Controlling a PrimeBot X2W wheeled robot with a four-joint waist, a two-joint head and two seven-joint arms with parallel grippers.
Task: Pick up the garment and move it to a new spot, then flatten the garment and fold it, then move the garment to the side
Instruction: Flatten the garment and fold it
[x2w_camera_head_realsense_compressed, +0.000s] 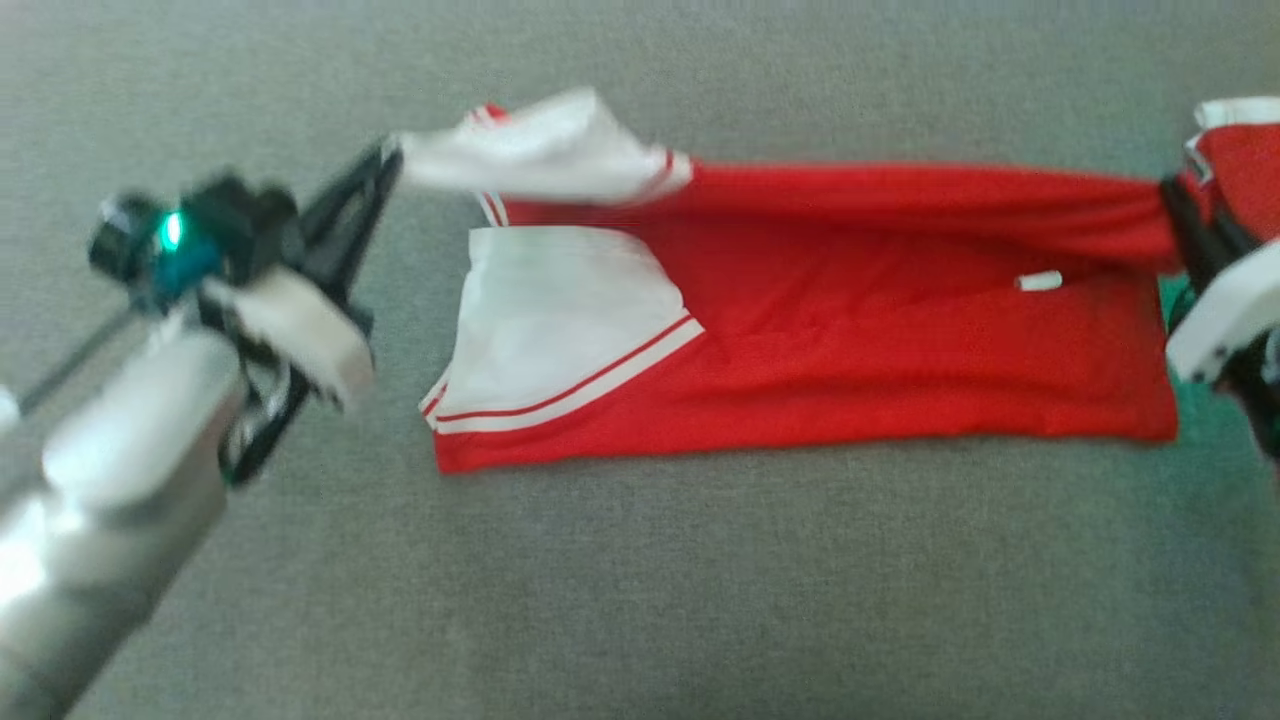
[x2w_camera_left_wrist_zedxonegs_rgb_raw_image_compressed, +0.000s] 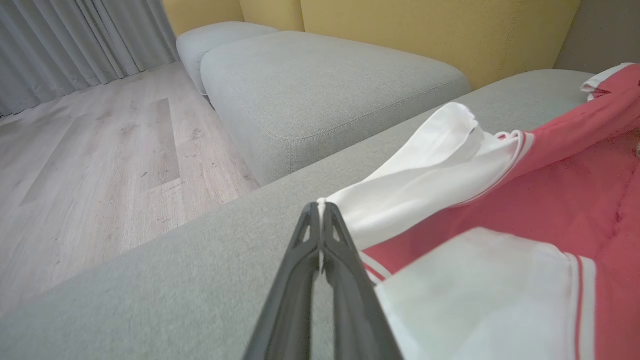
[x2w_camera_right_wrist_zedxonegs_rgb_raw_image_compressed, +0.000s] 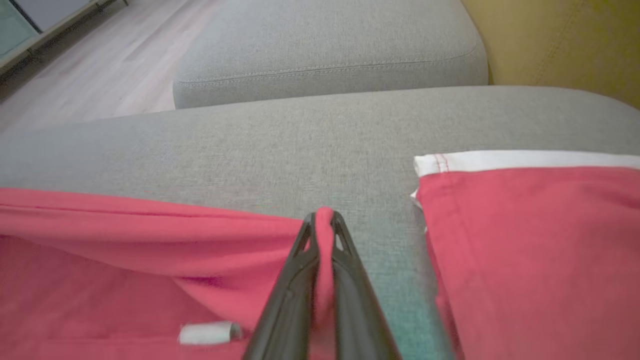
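The garment (x2w_camera_head_realsense_compressed: 850, 330) is a red shirt with white sleeves edged in red stripes, spread across a grey cushion (x2w_camera_head_realsense_compressed: 640, 580). Its far edge is lifted off the cushion and stretched between my two grippers. My left gripper (x2w_camera_head_realsense_compressed: 388, 160) is shut on the tip of the raised white sleeve (x2w_camera_left_wrist_zedxonegs_rgb_raw_image_compressed: 425, 175), pinched at the fingertips of the left gripper (x2w_camera_left_wrist_zedxonegs_rgb_raw_image_compressed: 320, 206). At the far right my right gripper (x2w_camera_head_realsense_compressed: 1172, 195) is shut on the red hem, a fold of red cloth (x2w_camera_right_wrist_zedxonegs_rgb_raw_image_compressed: 150, 235) squeezed between the dark fingers of the right gripper (x2w_camera_right_wrist_zedxonegs_rgb_raw_image_compressed: 324, 216). The near half lies flat.
A second red piece with a white band (x2w_camera_right_wrist_zedxonegs_rgb_raw_image_compressed: 530, 240) lies to the right of my right gripper. Behind stand another grey cushion (x2w_camera_left_wrist_zedxonegs_rgb_raw_image_compressed: 320, 85) and a yellow backrest (x2w_camera_left_wrist_zedxonegs_rgb_raw_image_compressed: 440, 30). Wooden floor (x2w_camera_left_wrist_zedxonegs_rgb_raw_image_compressed: 90, 160) and grey curtains (x2w_camera_left_wrist_zedxonegs_rgb_raw_image_compressed: 65, 45) lie beyond the cushion's edge.
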